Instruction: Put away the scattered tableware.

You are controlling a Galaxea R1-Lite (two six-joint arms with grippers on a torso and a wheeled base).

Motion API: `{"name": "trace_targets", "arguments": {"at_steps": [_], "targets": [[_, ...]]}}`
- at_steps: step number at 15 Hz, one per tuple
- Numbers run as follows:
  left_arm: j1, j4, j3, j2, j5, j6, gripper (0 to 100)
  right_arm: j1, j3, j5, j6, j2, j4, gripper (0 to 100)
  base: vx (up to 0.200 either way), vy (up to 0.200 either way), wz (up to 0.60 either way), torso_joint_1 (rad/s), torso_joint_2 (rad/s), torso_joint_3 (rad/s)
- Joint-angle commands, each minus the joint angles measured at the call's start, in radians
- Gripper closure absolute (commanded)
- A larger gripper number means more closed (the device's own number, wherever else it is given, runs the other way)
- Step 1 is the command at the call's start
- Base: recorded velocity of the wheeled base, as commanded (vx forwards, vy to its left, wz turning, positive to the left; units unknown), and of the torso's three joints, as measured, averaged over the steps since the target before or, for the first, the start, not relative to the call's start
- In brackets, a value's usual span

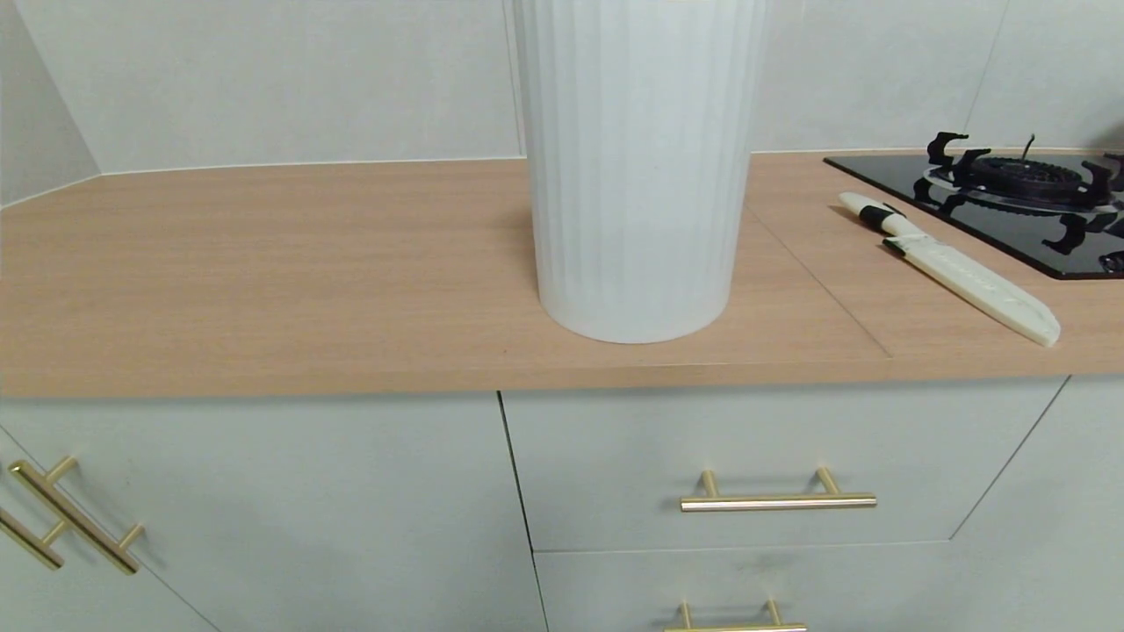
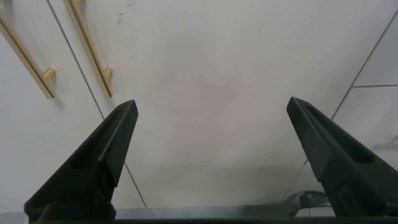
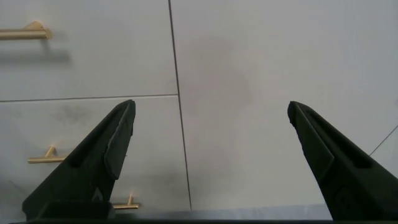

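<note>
The left gripper [image 2: 211, 102] hangs with its two dark fingers [image 2: 102, 158] spread wide and nothing between them. Just ahead of it is a pale cabinet door [image 2: 211, 81], and two slanted brass handles [image 2: 93, 56] lie off to one side of its fingers. Up on the wooden countertop [image 1: 263, 263], above the fronts both grippers face, stands a tall white ribbed container [image 1: 634, 175]. The right gripper [image 3: 210, 104] is likewise released, jaws wide and empty, facing drawer fronts [image 3: 87, 62] with brass pulls [image 3: 25, 32]. Farther right on the countertop the white knife [image 1: 953, 268] lies flat, well apart from both grippers, just beside the black hob [image 1: 1010, 202]
</note>
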Motion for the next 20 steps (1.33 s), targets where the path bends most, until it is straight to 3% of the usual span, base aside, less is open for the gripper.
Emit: {"name": "trace_targets", "arguments": {"at_steps": [1,10,17,20], "targets": [[0.001,-0.001,0.000,0.000,0.000,0.000,0,0.000,0.000,0.000,-0.002,0.001,0.000,0,0.000,0.000,0.00,0.000,0.00,0.000],[-0.001,-0.001,0.000,0.000,0.000,0.000,0,0.000,0.000,0.002,-0.003,0.001,0.000,0,0.000,0.000,0.00,0.007,-0.02,-0.017],[-0.001,-0.001,0.000,0.000,0.000,0.000,0,0.000,0.000,0.002,-0.003,0.001,0.000,0,0.000,0.000,0.00,0.102,-0.40,-0.256],[-0.001,-0.001,0.000,0.000,0.000,0.000,0,0.000,0.000,0.002,-0.003,0.001,0.000,0,0.000,0.000,0.00,0.266,-0.46,-0.276]]}}
